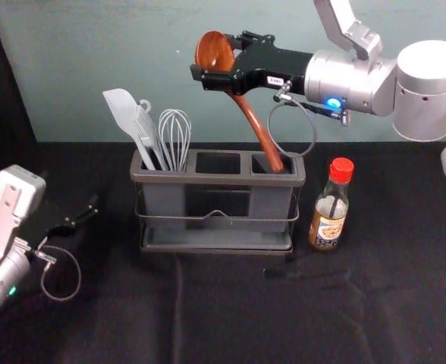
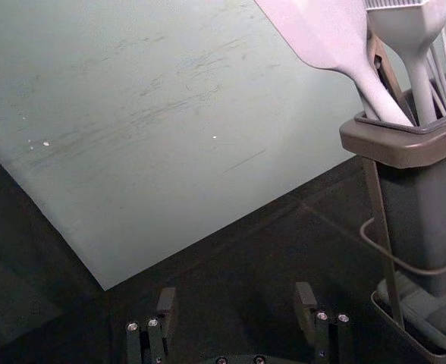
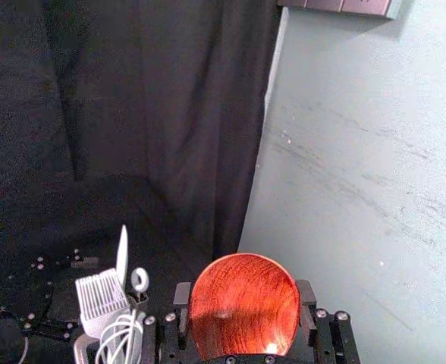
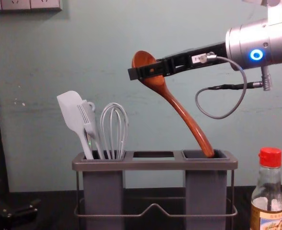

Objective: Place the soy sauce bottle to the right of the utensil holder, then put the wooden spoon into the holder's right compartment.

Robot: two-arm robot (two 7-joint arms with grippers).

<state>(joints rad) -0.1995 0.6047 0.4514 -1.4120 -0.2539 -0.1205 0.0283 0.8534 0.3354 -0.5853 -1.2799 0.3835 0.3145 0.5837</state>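
Above the right part of the utensil holder point(image 1: 223, 178), near the table's point(image 1: 215, 318) far edge, a wooden spoon point(image 1: 253, 121) is being held bowl-up by the right gripper point(image 1: 214, 57), its fingers being parted only by the bowl's width. The glossy, reddish-brown handle is being slanted down to the right, its rounded end being brought to the mouth of the right compartment point(image 1: 261, 162); whether the rim is being passed cannot be told. Just beside the holder's right end, a soy sauce bottle point(image 1: 331, 208) is being displayed upright, its clear neck being topped by a red cap. Toward the table's left edge, the left gripper point(image 1: 83, 213) is being held low, its fingers being spread wide with nothing being gripped.

In the head view, the holder's openings and base tray are being revealed from above. In the chest view, the bottle's picture label is being presented side-on, and a socket panel point(image 4: 30, 5) is being glimpsed on the wall. In the right wrist view, the bowl's streaked grain and bright glint are being shown, a slotted brush point(image 3: 102, 303) being captured beside the whisk point(image 3: 120, 341).
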